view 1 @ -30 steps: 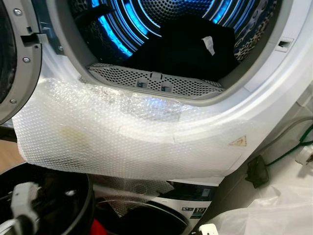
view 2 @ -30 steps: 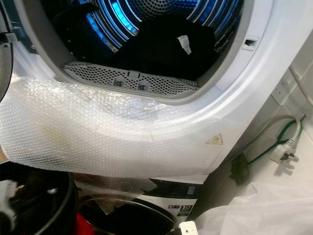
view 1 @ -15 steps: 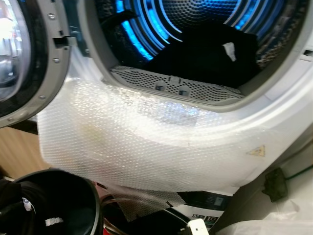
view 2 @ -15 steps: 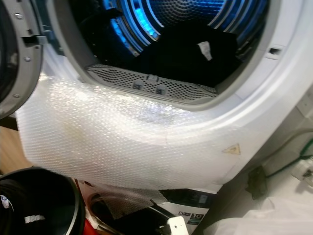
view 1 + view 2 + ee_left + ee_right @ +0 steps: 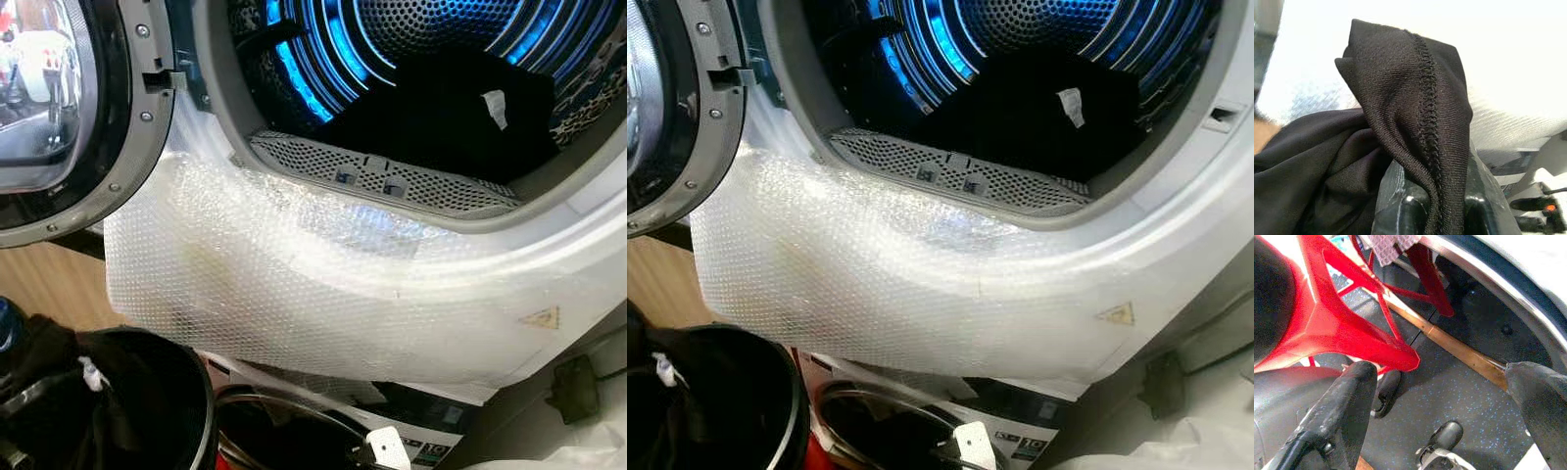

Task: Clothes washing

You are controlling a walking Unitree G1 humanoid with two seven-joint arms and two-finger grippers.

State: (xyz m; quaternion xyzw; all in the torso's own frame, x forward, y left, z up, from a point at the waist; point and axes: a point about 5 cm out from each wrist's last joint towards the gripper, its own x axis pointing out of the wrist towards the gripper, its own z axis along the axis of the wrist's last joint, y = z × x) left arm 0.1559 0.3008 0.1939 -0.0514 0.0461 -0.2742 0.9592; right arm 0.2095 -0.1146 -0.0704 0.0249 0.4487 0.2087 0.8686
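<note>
My left gripper (image 5: 1437, 215) pinches a black garment (image 5: 1400, 122) low at near left, over the black basket (image 5: 186, 392). More dark clothes (image 5: 441, 108) lie in the far drum. My right gripper (image 5: 1444, 396) hangs spread above the floor.

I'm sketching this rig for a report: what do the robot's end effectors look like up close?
The right end effector has two long, rounded fingers of matte black, scuffed and dusty, widening toward a black bracket at the base. The left end effector shows glossy black finger bases with bright highlights.
</note>
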